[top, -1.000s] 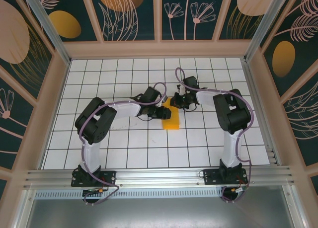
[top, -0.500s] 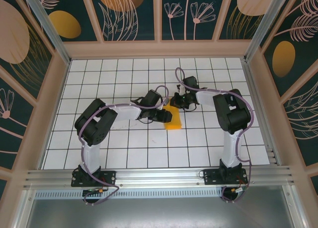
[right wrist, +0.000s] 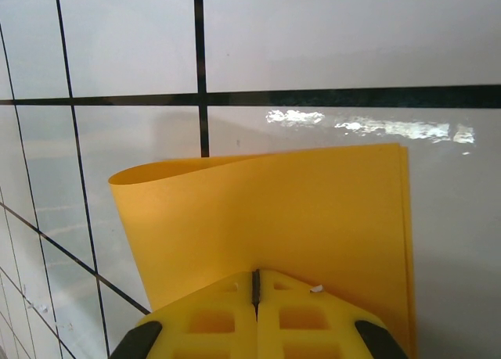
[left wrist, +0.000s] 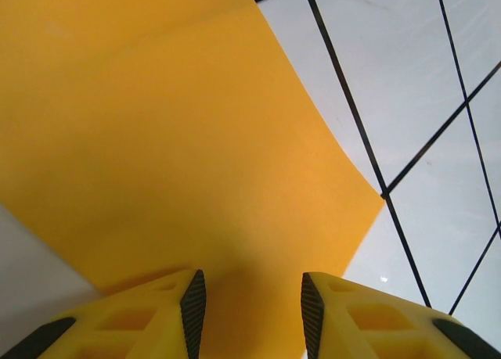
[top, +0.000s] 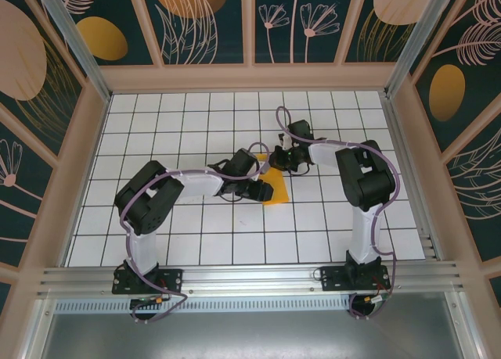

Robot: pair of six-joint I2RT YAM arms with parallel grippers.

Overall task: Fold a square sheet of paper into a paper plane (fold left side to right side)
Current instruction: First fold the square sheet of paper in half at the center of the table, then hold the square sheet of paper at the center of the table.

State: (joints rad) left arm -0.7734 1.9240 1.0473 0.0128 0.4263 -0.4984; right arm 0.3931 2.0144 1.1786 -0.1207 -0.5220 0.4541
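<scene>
Curling square sheet of paper (right wrist: 313,210), right claw (right wrist: 256,279) together at its edge, left claw (left wrist: 250,288) apart over it.

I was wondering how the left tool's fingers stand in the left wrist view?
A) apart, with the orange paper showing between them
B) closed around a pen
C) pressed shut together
A: the left tool has its fingers standing apart, and the square sheet of paper shows in the gap between them.
</scene>
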